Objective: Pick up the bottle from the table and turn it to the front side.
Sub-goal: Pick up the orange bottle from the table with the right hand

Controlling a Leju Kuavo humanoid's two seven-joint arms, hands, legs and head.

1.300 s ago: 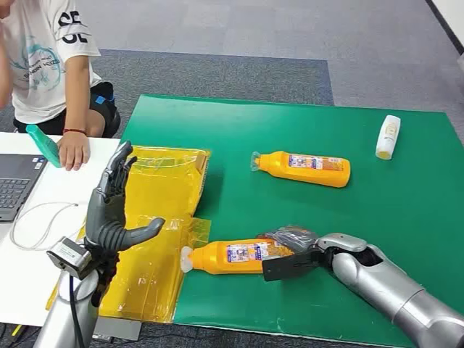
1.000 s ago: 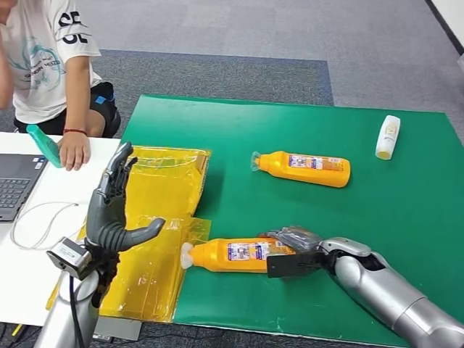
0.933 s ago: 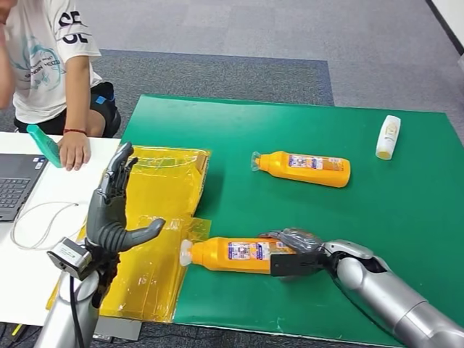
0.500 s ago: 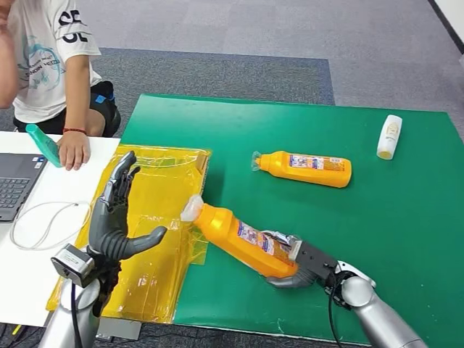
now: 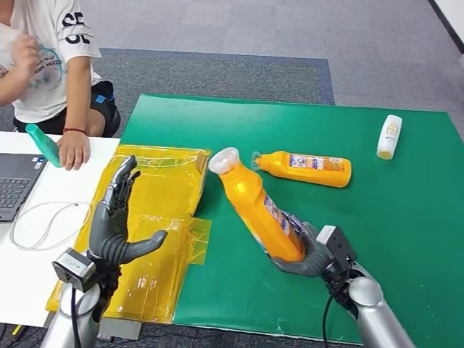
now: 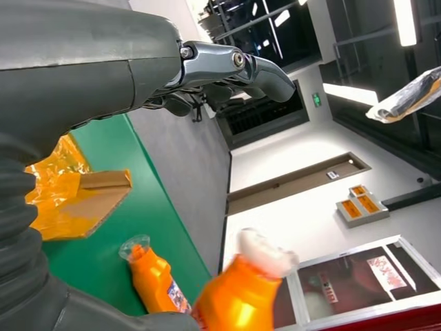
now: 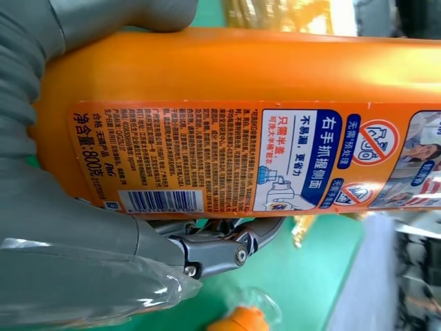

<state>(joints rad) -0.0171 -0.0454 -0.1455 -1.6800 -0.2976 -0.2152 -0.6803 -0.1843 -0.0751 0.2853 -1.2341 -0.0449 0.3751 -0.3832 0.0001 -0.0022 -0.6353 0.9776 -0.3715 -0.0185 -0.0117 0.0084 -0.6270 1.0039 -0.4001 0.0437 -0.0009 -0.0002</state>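
Our right hand [image 5: 313,255] grips the orange bottle [image 5: 257,206] at its base, lifted off the green mat [image 5: 383,210] near the front and tilted cap-left, left hand [image 5: 116,217] spread empty, so we should roll the wrist slowly, keeping squeeze firm.
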